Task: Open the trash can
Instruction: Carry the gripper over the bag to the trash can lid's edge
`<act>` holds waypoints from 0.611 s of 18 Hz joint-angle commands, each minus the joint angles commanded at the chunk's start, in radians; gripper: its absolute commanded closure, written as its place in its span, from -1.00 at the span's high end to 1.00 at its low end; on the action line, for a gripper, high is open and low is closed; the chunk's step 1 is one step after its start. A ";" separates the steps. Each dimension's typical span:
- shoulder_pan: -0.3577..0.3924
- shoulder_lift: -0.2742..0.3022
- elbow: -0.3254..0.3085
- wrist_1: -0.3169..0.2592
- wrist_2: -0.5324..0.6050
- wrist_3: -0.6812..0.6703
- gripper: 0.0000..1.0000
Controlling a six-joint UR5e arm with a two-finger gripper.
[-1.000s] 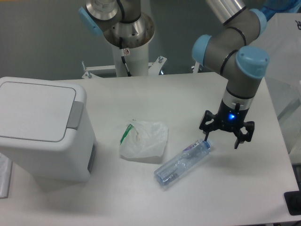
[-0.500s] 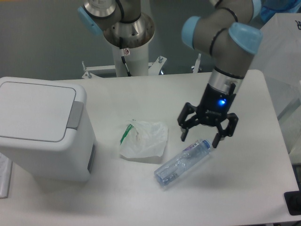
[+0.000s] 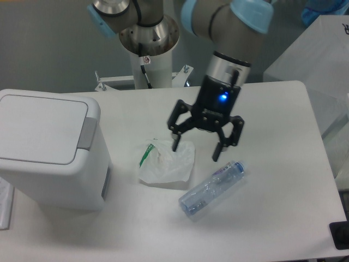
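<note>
The trash can (image 3: 49,158) is a large boxy white bin at the left of the table. Its flat white lid (image 3: 38,126) is down, and the grey push tab (image 3: 86,132) sits on the lid's right edge. My gripper (image 3: 196,152) is open and empty. It hangs above the table well to the right of the can, over the right edge of the white bag. It touches nothing.
A small white plastic bag with green print (image 3: 165,162) lies in the middle of the table. A clear plastic bottle (image 3: 211,188) lies on its side to the right of it. The arm's white base column (image 3: 148,54) stands at the back.
My gripper has moved left and well up, from beside the bottle's cap end to above the bag's right edge. It stayed open. The can, bag and bottle have not moved.
</note>
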 joint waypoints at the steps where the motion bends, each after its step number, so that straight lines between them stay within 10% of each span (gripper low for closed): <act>1: -0.023 0.005 -0.012 0.000 0.003 -0.009 1.00; 11: -0.126 0.054 -0.069 0.008 0.009 -0.055 1.00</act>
